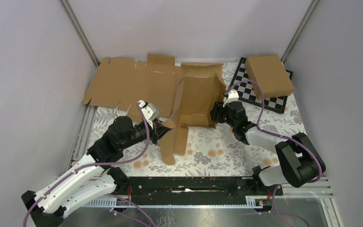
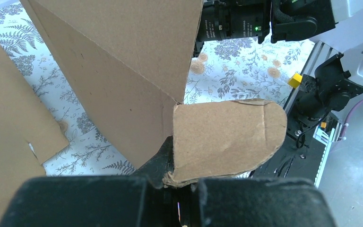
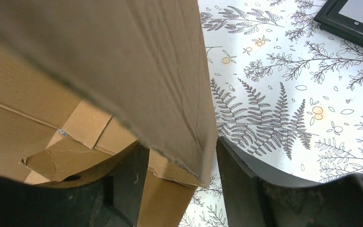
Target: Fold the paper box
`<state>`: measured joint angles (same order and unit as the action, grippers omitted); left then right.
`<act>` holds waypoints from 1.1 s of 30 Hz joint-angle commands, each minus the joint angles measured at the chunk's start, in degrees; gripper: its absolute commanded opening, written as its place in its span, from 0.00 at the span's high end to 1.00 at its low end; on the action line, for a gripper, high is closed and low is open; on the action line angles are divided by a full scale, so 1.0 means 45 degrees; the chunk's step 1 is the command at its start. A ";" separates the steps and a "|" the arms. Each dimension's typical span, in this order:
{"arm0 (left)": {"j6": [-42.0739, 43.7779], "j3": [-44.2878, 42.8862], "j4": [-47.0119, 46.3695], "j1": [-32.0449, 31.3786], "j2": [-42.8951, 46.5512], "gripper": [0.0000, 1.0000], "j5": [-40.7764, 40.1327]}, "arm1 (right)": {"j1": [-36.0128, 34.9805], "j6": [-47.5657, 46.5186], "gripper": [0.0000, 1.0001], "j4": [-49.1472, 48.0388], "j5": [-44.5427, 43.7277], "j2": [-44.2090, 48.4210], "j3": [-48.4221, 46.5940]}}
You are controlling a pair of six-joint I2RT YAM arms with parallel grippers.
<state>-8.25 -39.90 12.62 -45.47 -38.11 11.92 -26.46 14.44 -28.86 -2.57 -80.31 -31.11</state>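
The paper box (image 1: 197,97) stands half-formed in the middle of the floral table, with its side walls raised and a long flap (image 1: 175,142) hanging toward the near edge. My left gripper (image 1: 163,126) is shut on a rounded tab (image 2: 227,139) at the box's near left corner; in the left wrist view the gripper (image 2: 184,183) pinches the tab's edge. My right gripper (image 1: 216,111) straddles the box's right wall. In the right wrist view that wall (image 3: 170,94) runs between the open jaws of the gripper (image 3: 182,153), with a gap beside the right finger (image 3: 241,179).
A wide flat cardboard sheet (image 1: 125,84) lies at the back left, touching the box. At the back right lies a chessboard (image 1: 269,100) with another brown box (image 1: 269,74) on it. A black rail (image 1: 189,185) runs along the near edge. Grey walls close in three sides.
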 commanded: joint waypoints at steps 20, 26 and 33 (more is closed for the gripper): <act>-0.1684 -0.2062 0.0407 0.0047 -0.1292 1.00 0.0150 | -0.0429 0.2376 0.73 -0.0550 0.0106 0.0742 0.0086; -0.1838 -0.1920 -0.0051 0.0047 -0.0994 1.00 -0.0191 | -0.2406 0.2554 0.73 -0.0133 -0.0934 0.1066 0.0188; -0.2088 -0.2465 0.0992 0.0047 -0.1063 1.00 -0.0891 | -0.2946 0.3047 0.71 0.0593 -0.1381 0.1954 0.0260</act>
<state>-16.16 -47.11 17.06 -45.41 -43.24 9.87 -39.22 25.56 -27.22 -6.63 -75.02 -29.32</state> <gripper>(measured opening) 0.017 0.275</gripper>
